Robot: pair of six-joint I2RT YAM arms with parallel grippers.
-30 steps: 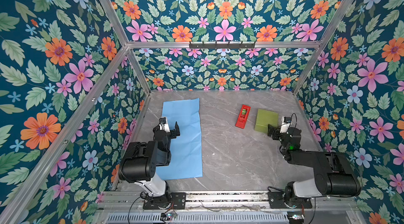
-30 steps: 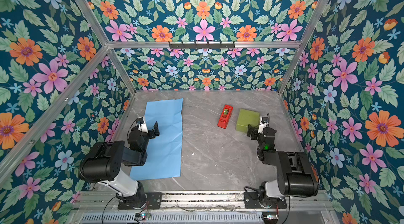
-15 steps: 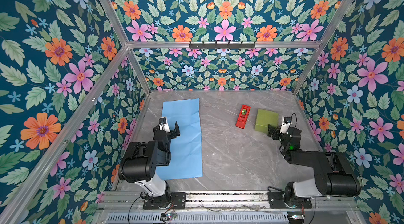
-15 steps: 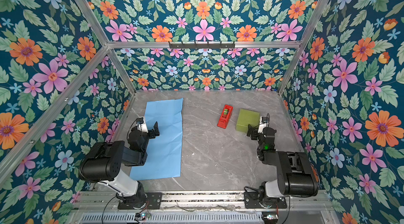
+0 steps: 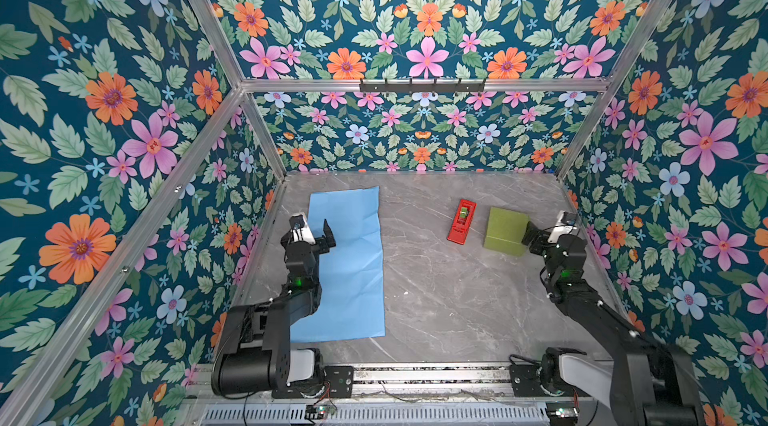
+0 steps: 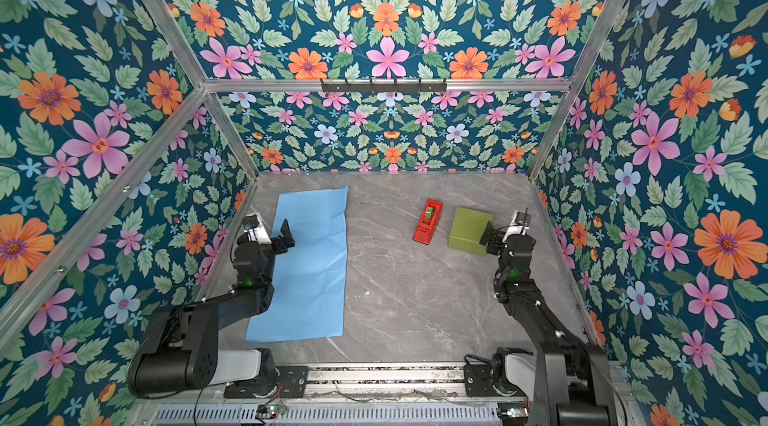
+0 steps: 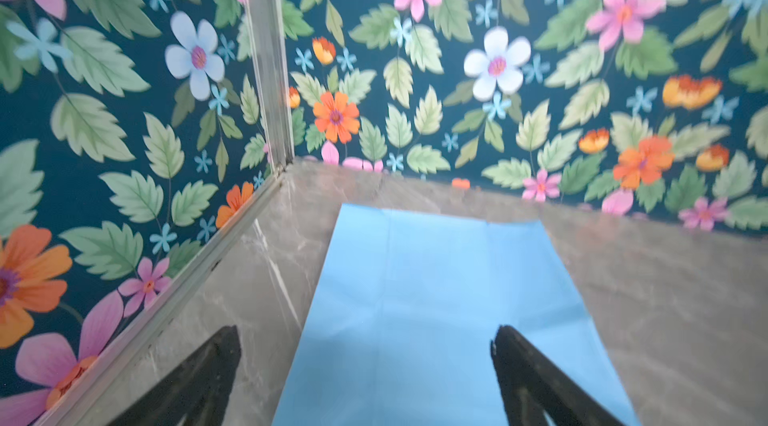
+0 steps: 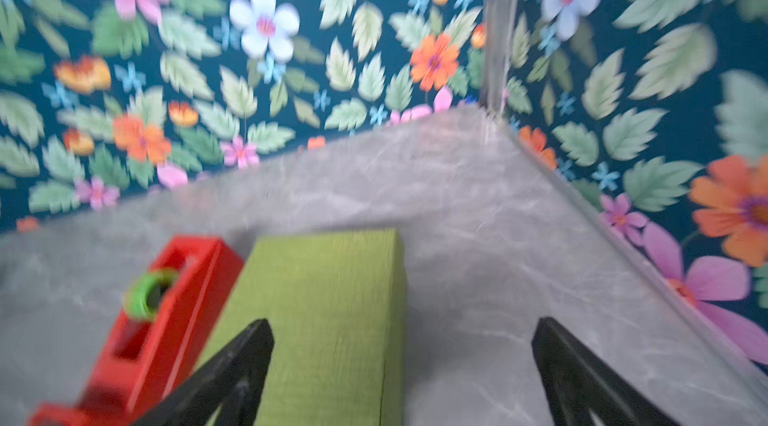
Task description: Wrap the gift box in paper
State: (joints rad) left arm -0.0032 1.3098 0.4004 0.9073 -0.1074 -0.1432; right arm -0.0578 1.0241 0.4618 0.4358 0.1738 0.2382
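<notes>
Across the grey marble tabletop [image 5: 436, 299], in both top views, the creased light-blue paper [image 5: 349, 262] lies flat at 9 o'clock, its long side running toward the back wall. At 2 o'clock sits the olive-green gift box [image 5: 505, 230], well apart from the paper. The red tape dispenser [image 5: 461, 221] is just beside the box at 1 o'clock. The left gripper [image 7: 365, 330] hovers astride the paper's left edge, jaws wide apart and empty. The right gripper [image 8: 403, 322] is also spread and empty, one finger over the box's near corner; whether they touch cannot be told.
</notes>
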